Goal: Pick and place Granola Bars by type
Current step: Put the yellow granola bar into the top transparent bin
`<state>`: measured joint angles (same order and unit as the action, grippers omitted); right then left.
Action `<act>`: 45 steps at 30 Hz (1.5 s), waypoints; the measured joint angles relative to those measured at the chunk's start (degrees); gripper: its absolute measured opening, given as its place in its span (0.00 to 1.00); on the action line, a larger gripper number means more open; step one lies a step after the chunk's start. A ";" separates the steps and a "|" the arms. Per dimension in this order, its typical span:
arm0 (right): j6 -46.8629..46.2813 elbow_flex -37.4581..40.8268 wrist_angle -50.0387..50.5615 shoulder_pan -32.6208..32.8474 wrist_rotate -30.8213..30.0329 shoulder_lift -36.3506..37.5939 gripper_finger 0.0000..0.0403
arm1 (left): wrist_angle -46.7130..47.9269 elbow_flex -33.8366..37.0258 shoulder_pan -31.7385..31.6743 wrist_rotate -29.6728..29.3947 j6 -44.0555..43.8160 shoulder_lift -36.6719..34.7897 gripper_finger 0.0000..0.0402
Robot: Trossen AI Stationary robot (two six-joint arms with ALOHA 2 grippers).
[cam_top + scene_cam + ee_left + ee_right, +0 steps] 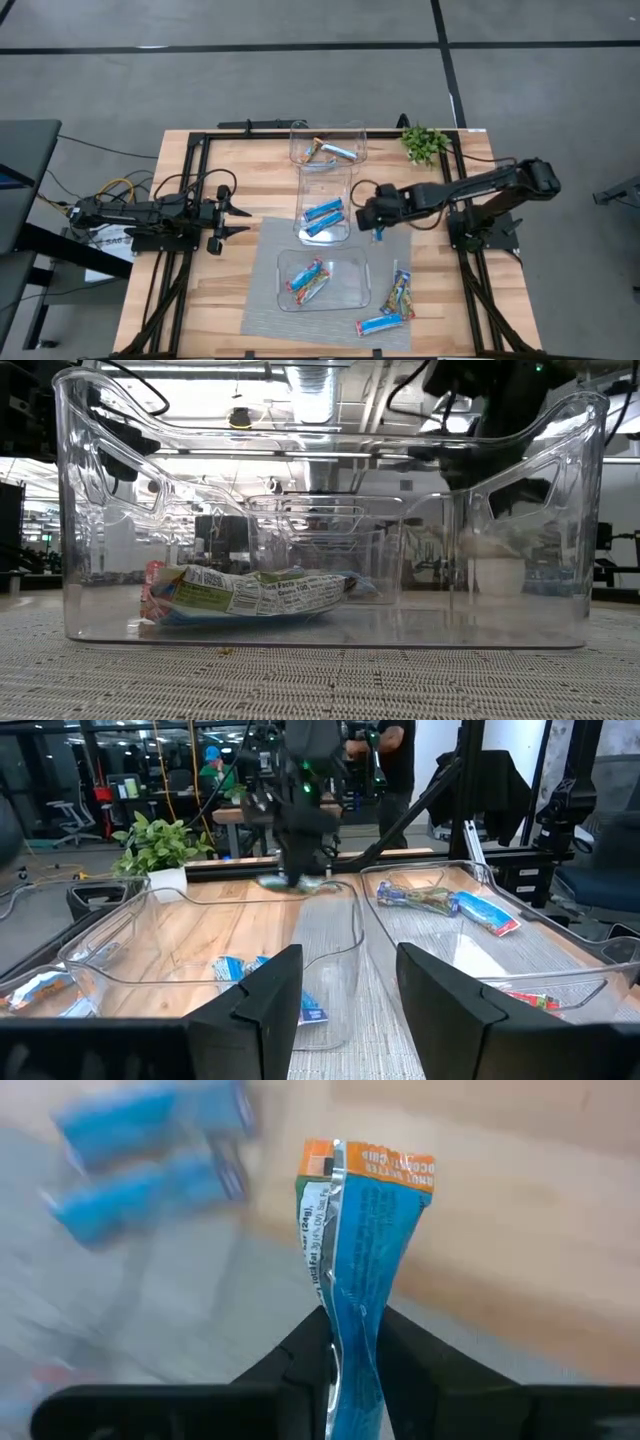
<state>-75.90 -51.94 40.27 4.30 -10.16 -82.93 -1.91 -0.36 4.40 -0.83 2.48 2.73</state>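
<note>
Three clear bins stand in a line down the table's middle: the far bin [328,143] holds three bars [331,151], the middle bin [325,205] holds two more [323,217], and the near bin [322,281], on a mat [262,250], holds a pair [307,281]. Right of the near bin, loose bars [398,293] lie on the mat. A plant [424,143] stands at the far right. The right gripper [377,232], just right of the middle bin, pinches one bar [355,1280]. The left gripper [240,220] waits at the left.
</note>
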 joint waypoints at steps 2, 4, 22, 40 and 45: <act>0.45 0.00 -0.20 -0.86 -2.78 1.89 0.16 | 0.00 0.00 -0.02 -0.01 -0.31 0.01 0.39; 2.10 -0.02 -0.30 -1.98 -5.43 3.60 0.16 | 0.00 0.00 -0.02 -0.01 -0.18 0.01 0.39; 37.86 -6.30 -17.53 -9.50 -24.67 9.83 0.16 | 0.00 -0.02 -0.01 0.01 0.11 0.00 0.39; 52.56 -10.38 -25.98 -14.31 -25.52 9.07 0.16 | 0.00 -0.01 -0.01 0.03 -0.31 0.01 0.39; 57.93 -11.66 -25.71 -16.21 -23.12 5.57 0.16 | 0.00 0.00 0.00 0.05 0.02 0.01 0.39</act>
<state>-17.96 -63.60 14.56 -11.91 -33.28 -77.36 -1.91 -0.36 4.40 -0.78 2.51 2.74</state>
